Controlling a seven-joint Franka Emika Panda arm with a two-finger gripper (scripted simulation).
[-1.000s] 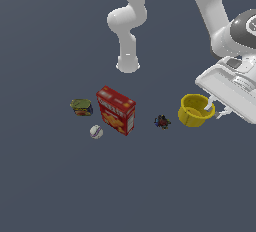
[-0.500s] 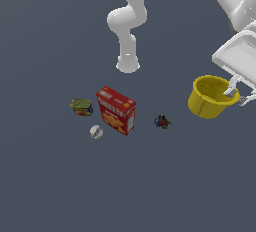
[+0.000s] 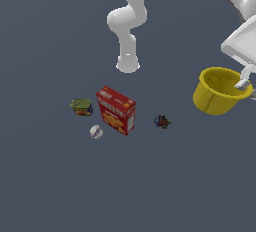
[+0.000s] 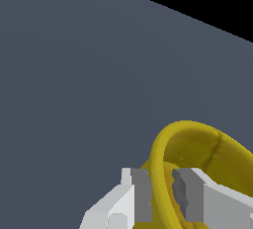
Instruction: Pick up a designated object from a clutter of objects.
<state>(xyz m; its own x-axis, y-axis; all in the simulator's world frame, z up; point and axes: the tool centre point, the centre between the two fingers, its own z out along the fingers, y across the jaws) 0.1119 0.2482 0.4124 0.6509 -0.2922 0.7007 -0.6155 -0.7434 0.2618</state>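
The designated object, a bright yellow cup (image 3: 217,91) with a thick rim and hollow inside, hangs in the air at the exterior view's right, well above the floor. My gripper (image 3: 245,82) is shut on its rim. In the wrist view the yellow cup (image 4: 197,149) fills the corner, and the gripper (image 4: 161,196) has one finger outside the wall and one inside, pinching the rim. The rest of the clutter lies below on the floor: a red cracker box (image 3: 116,110), a white ball (image 3: 96,132), a greenish can (image 3: 81,107) and a tiny dark red-blue item (image 3: 162,122).
The arm's white base (image 3: 128,64) stands behind the cracker box. The floor is a plain dark grey surface (image 3: 60,186). The clutter sits in a loose row, to the exterior view's left of the lifted cup.
The gripper has risen and moved toward the exterior view's right with the yellow cup in it, lifting the cup off the floor. The other objects have stayed put.
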